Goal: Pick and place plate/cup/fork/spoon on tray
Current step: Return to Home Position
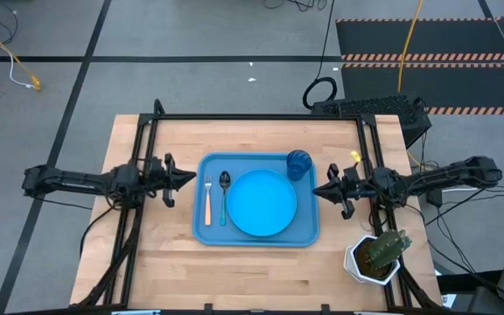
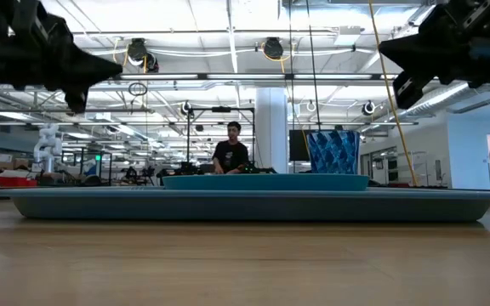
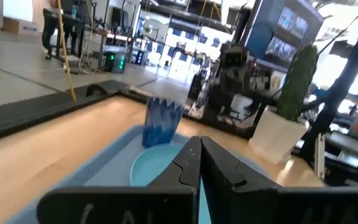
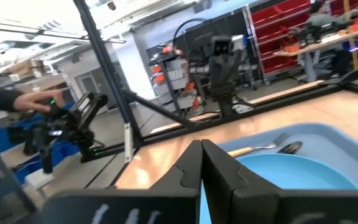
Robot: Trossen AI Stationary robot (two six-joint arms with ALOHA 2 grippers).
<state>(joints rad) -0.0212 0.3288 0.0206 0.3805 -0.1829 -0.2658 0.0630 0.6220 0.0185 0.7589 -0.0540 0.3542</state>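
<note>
The blue rectangular tray (image 1: pixel 309 234) lies in the middle of the table. The round blue plate (image 1: pixel 262 203) lies flat in it. The dark blue cup (image 1: pixel 298 164) stands upright in the tray's far right corner. The orange-handled fork (image 1: pixel 207 201) and the blue-handled spoon (image 1: pixel 224 194) lie side by side in the tray's left part. My left gripper (image 1: pixel 193 178) is shut and empty, above the table left of the tray. My right gripper (image 1: pixel 314 192) is shut and empty, at the tray's right edge. Both hang clear above the table in the low view.
A white pot with a cactus (image 1: pixel 377 256) stands at the table's near right corner, close in front of my right arm. A black frame runs along the table's far edge and sides. Bare wood shows in front of the tray.
</note>
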